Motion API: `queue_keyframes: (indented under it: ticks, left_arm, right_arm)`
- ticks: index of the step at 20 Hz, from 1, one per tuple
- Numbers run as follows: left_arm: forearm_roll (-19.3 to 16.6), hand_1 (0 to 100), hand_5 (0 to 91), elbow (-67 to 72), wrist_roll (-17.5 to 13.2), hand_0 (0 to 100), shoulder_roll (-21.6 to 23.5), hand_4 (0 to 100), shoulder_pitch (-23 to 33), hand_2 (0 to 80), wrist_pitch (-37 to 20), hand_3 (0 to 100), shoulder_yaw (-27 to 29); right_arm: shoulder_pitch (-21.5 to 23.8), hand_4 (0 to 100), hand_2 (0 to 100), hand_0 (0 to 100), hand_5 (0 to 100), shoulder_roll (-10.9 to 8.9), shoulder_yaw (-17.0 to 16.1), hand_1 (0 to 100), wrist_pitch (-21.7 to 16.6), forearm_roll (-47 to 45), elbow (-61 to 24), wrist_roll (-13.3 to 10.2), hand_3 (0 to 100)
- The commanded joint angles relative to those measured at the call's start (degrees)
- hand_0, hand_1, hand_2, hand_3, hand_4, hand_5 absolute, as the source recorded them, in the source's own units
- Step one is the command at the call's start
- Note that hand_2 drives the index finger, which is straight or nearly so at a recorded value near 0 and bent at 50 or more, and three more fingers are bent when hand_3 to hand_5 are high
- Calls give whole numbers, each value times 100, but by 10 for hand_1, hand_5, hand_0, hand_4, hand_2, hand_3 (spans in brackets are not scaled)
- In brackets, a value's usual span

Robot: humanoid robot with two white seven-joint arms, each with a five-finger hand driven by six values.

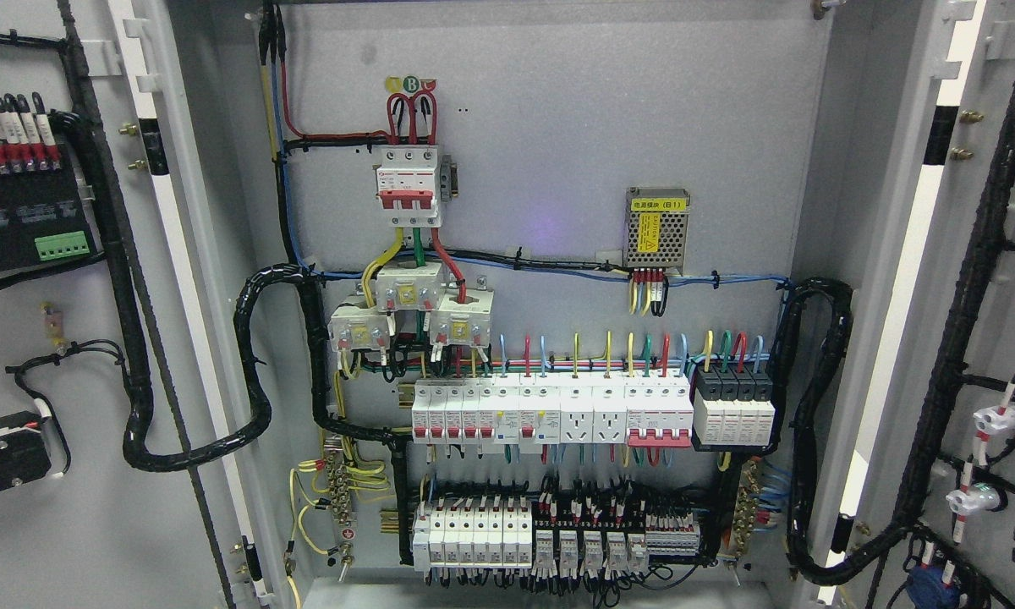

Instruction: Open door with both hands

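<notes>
Both doors of a grey electrical cabinet stand swung wide open. The left door (93,524) shows its inner face with black cable looms and a terminal block. The right door (1006,288) also shows its inner face, with wiring and small lamps. Between them the back panel (558,127) is exposed, with a red-and-white main breaker (408,186), a row of white breakers (550,410) and terminal strips (558,537). Neither of my hands or arms shows anywhere in the head view.
A small metal power supply (657,228) sits at the upper right of the panel. Thick black cable bundles (254,372) loop from the cabinet to each door. The cabinet's bottom ledge (372,596) runs along the lower edge.
</notes>
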Motion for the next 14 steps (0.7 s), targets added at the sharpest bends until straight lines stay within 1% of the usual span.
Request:
queue_keyframes:
  ticks: [1, 3, 5, 9, 11, 14]
  left_arm:
    - [6, 0, 0, 191, -2, 0, 39, 0, -32, 0, -465, 0, -14]
    - [15, 0, 0, 182, -2, 0, 39, 0, -24, 0, -465, 0, -23]
    - [24, 0, 0, 129, -11, 0, 39, 0, -24, 0, -483, 0, -84]
    - [59, 0, 0, -72, -20, 0, 39, 0, -15, 0, -492, 0, -164]
    - [68, 0, 0, -300, -20, 0, 30, 0, 29, 0, -492, 0, -173]
    - [68, 0, 0, -591, -20, 0, 22, 0, 64, 0, -492, 0, -190]
  right_arm:
    - [13, 0, 0, 383, 0, -62, 224, 0, -323, 3, -95, 17, 0]
    - [-4, 0, 0, 383, 0, -71, 329, 0, -332, 12, -87, 26, 0]
    - [-5, 0, 0, 383, 0, -167, 487, 0, -341, 12, -87, 34, 0]
    - [-66, 0, 0, 383, 0, -194, 725, 0, -350, 21, -87, 34, 0]
    - [-84, 0, 0, 383, 0, -246, 856, 0, -350, 21, -87, 34, 0]
    - [-180, 0, 0, 383, 0, -255, 1050, 0, -341, 21, -60, 34, 0]
